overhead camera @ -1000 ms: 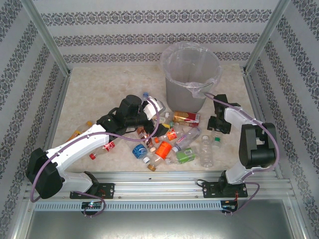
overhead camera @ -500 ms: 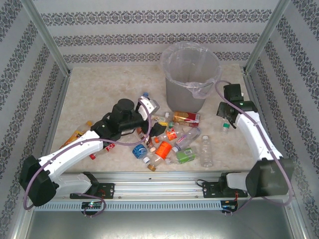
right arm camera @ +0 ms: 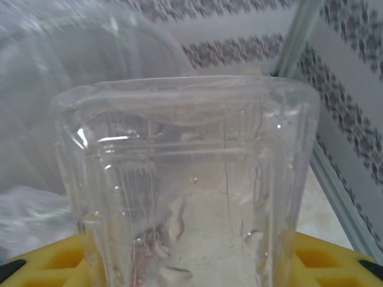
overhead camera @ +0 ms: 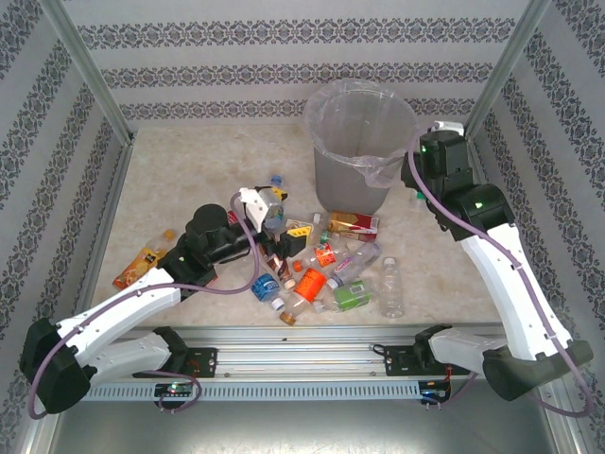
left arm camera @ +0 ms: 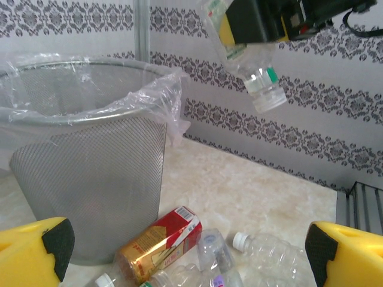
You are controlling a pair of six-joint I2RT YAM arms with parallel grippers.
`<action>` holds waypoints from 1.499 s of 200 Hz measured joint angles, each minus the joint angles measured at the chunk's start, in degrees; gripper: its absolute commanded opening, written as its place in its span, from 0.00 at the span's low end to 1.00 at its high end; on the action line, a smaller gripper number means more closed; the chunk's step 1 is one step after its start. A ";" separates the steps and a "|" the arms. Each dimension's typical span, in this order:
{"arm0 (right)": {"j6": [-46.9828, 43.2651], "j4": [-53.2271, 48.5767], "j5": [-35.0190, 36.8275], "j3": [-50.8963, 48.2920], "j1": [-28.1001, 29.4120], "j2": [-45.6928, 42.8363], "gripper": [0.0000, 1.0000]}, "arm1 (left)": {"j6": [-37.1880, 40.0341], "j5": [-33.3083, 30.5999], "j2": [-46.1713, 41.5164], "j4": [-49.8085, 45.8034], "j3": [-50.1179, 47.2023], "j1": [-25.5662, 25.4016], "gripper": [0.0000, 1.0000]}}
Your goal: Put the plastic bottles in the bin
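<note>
Top external view: the right gripper (overhead camera: pixel 418 178) is hanging just beside the bin's (overhead camera: pixel 345 180) right rim. Its fingers are pinching a clear bottle (left arm camera: pixel 256 72) that is pointing cap down, not inside the bin. The left gripper (overhead camera: pixel 274 219) is hovering over the pile of bottles (overhead camera: pixel 326 270) on the table (overhead camera: pixel 189 170), with its yellow fingers (left arm camera: pixel 36 245) spread wide and holding nothing.

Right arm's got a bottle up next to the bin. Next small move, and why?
Probably shift the right gripper left, over the bin opening, before releasing. It grips a clear bottle, cap hanging down, and the left wrist view puts that bottle beside the bin's rim, not above the opening.
</note>
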 measured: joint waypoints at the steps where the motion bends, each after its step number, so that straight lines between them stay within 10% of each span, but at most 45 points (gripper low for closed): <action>1: -0.17 0.00 0.07 0.37 0.24 0.17 0.52 | 0.00 -0.02 -0.04 0.11 -0.07 0.00 1.00; 105: -9.64 4.66 -1.62 24.59 4.26 23.87 0.53 | -1.68 -7.15 -3.26 16.92 -8.57 0.02 1.00; 300: -2.82 -12.22 -22.95 48.54 -4.04 53.79 0.53 | -0.55 -3.28 -0.87 10.75 -5.07 0.02 1.00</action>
